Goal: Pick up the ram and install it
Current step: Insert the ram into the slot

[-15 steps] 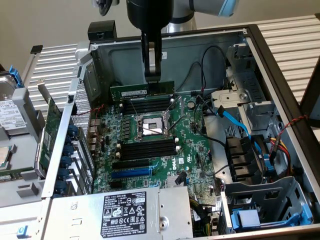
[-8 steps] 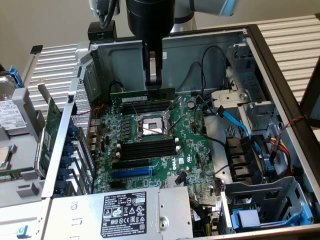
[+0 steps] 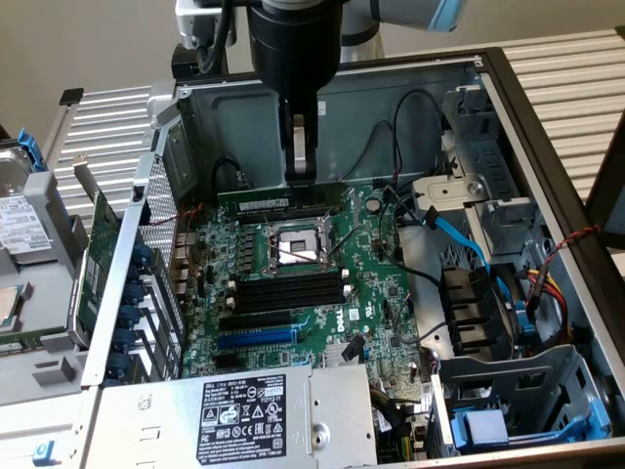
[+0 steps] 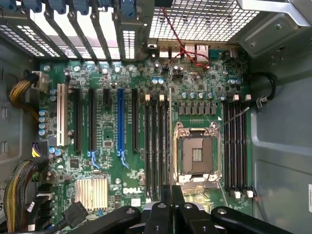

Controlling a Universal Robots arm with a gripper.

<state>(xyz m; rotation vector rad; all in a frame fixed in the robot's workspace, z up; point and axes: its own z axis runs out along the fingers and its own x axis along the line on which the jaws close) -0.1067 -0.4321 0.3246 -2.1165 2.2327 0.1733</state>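
Bench: a pale slatted bench (image 3: 107, 112) is seen under and around an open computer case (image 3: 225, 122), against a plain wall.
Far left of the exterior view: a wide green expansion card (image 3: 98, 244) is stood on edge just outside the case wall and is left untouched.
Lower left: a grey power supply (image 3: 249, 410) with a black label is set along the near edge of the case.
Centre, board: a green motherboard (image 3: 381, 283) is laid flat in the case, and its open CPU socket (image 3: 298, 244) is flanked by long black memory slots (image 3: 288, 290). No stick is seen seated in any slot in the wrist view.
Centre, ram: the ram (image 3: 264, 200) is held level and on edge, clear above the board near the socket. Which slot it is over cannot be told from the exterior view. In the wrist view its thin edge is seen running just beside the bank of slots next to the socket.
Centre, jaws: the gripper (image 3: 301, 171) is lowered from above into the case, with its jaws clamped on the ram's upper edge.
Right: a metal drive cage (image 3: 488, 215) and a blue cable (image 3: 459, 234) are kept well apart from the ram.
Progress: the pick-up is judged done. The ram is not yet seated, so the install is left.
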